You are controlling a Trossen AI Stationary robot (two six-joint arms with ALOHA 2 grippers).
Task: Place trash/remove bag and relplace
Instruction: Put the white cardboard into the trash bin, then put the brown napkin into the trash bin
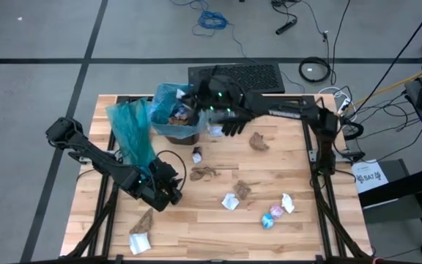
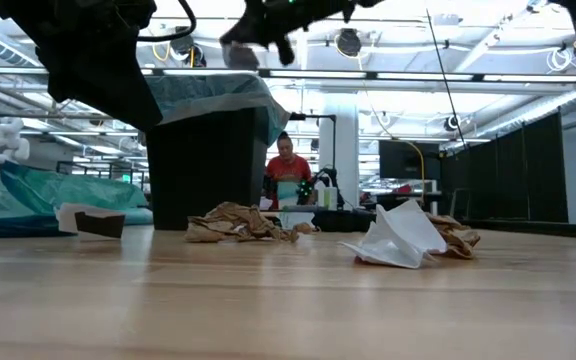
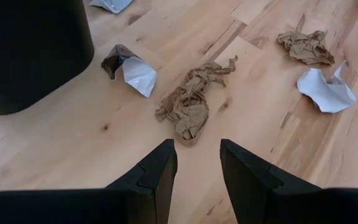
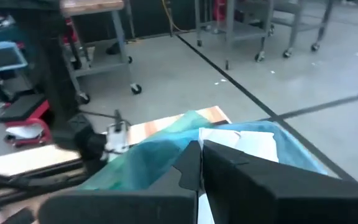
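A black bin [image 1: 176,126] lined with a teal bag [image 4: 166,149] stands at the table's far middle, with scraps inside. Trash scraps lie scattered on the wood: brown paper [image 1: 205,173], white paper [image 1: 229,202], and a blue-pink wrapper [image 1: 272,215]. My right gripper [image 1: 200,97] hangs over the bin's rim, shut on a pale scrap [image 2: 238,52]. My left gripper [image 3: 197,149] stands open low over the table near the front left. The brown crumpled paper [image 3: 188,106] lies just ahead of its fingertips, touching neither. My right gripper pinches a pale paper scrap between its two shut fingers [image 4: 194,165], coming nearly level from the table's right side. The scrap is lifted clear, above the bin's opening. The fingers themselves hide which part of the scrap they are on.
A second teal bag [image 1: 132,132] lies on the table left of the bin. More scraps lie at the front left [image 1: 141,229] and right of the bin [image 1: 258,141]. A keyboard [image 1: 237,76] sits beyond the far edge. A person [image 2: 288,165] is in the room behind.
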